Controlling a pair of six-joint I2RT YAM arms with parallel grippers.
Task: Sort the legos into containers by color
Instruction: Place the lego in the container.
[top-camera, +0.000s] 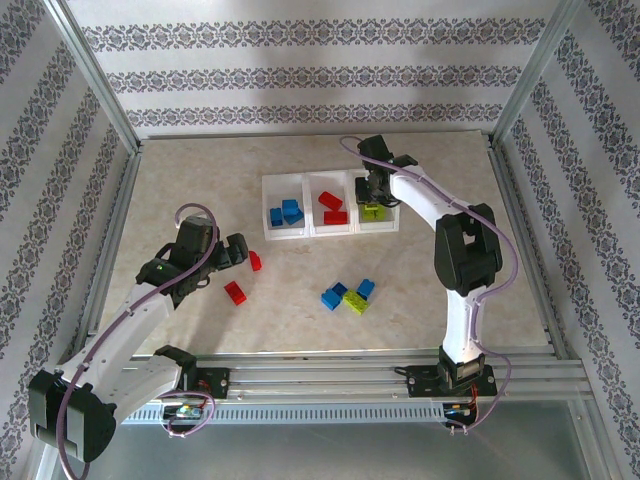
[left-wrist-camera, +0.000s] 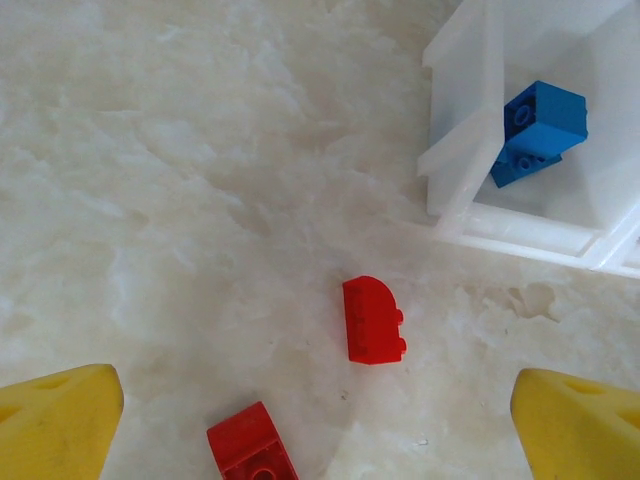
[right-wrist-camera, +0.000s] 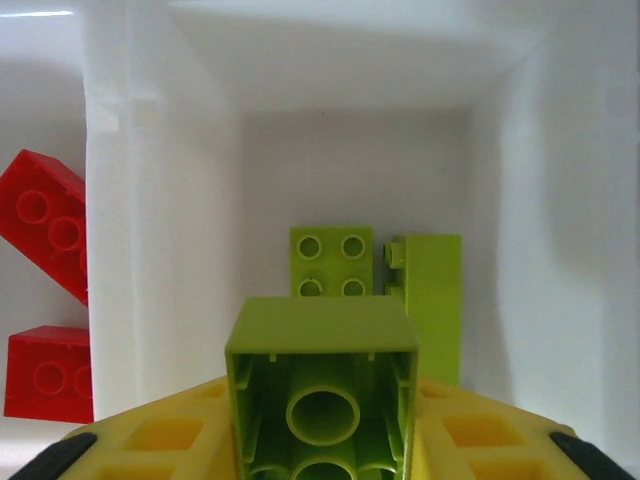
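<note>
Right gripper (top-camera: 376, 190) sits over the right bin (top-camera: 380, 230), upper centre of the overhead frame. It is clamped on a lime green brick (right-wrist-camera: 322, 380), whose hollow underside faces the wrist camera. Two more green bricks (right-wrist-camera: 331, 262) lie on that bin's floor.

Middle bin (top-camera: 333, 233) holds red bricks (top-camera: 333, 208). Left bin (top-camera: 285, 237) holds blue bricks (top-camera: 284, 212).

Left gripper (top-camera: 240, 253) is at left centre, above the tabletop (top-camera: 200, 180), fingers wide apart with nothing between them. Two loose red pieces (left-wrist-camera: 372, 320) lie just ahead of it.

A mixed cluster (top-camera: 346, 294) of blue and green bricks lies at lower centre, well apart from the bins.
</note>
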